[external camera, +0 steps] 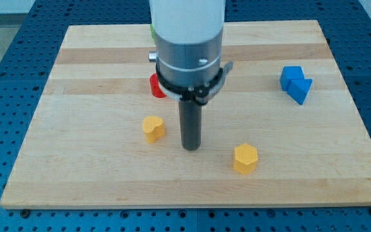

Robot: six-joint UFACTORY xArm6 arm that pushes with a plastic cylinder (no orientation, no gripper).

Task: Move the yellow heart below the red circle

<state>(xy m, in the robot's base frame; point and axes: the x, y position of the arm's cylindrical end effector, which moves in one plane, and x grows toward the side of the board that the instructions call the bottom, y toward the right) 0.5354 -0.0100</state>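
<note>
Blue pegboard shows all around your wooden board [76,187]. Going from the view's left, you see the yellow heart [152,128] sitting a bit left of the board's middle. Up from it, toward the top edge, the red circle [156,86] peeks out, half hidden behind the arm. Just right of the heart stands my tip [191,147], near it but not touching. You have no claw here, only a rod, holding nothing. Next comes a yellow hexagon [245,158] near the bottom edge. Far right sits a blue block [295,84].
</note>
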